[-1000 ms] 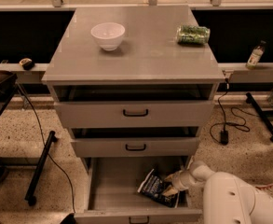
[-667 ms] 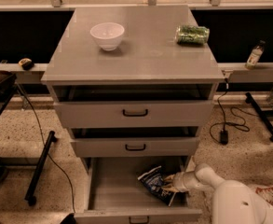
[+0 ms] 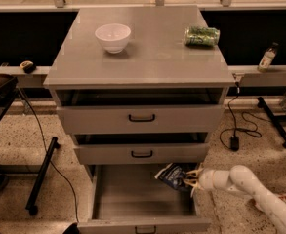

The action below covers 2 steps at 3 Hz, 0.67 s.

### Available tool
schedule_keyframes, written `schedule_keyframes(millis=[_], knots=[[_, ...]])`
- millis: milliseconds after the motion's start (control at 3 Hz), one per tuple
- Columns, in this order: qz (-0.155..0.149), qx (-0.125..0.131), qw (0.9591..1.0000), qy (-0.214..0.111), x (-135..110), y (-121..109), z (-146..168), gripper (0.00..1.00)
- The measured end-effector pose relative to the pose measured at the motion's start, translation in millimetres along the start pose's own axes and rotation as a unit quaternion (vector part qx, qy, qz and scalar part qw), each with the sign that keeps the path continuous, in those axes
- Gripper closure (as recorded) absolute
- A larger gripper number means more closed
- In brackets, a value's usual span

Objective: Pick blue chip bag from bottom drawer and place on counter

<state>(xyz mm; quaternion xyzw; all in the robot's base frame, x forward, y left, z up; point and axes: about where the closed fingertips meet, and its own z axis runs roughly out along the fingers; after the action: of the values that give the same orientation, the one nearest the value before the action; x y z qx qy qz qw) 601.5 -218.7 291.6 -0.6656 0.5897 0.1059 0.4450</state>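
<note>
Because the gripper (image 3: 192,179) was clamped on only an edge of the blue chip bag (image 3: 172,175) by the bottom drawer's (image 3: 132,191) right edge, it might snag the middle drawer (image 3: 108,154).

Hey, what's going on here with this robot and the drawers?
The robot's arm reaches into the open bottom drawer from the right, and its gripper holds the chip bag at the drawer's right side. The bag is not yet on the counter, where a bowl and a green can sit.
</note>
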Motion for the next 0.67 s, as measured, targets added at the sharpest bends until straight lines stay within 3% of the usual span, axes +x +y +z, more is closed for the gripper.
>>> schedule_keyframes(millis=[333,667], knots=[[-0.065,0.075,0.9931,0.062,-30,-46,-100,1.0],[-0.131,0.134,0.9745,0.123,-76,-72,-190,1.0]])
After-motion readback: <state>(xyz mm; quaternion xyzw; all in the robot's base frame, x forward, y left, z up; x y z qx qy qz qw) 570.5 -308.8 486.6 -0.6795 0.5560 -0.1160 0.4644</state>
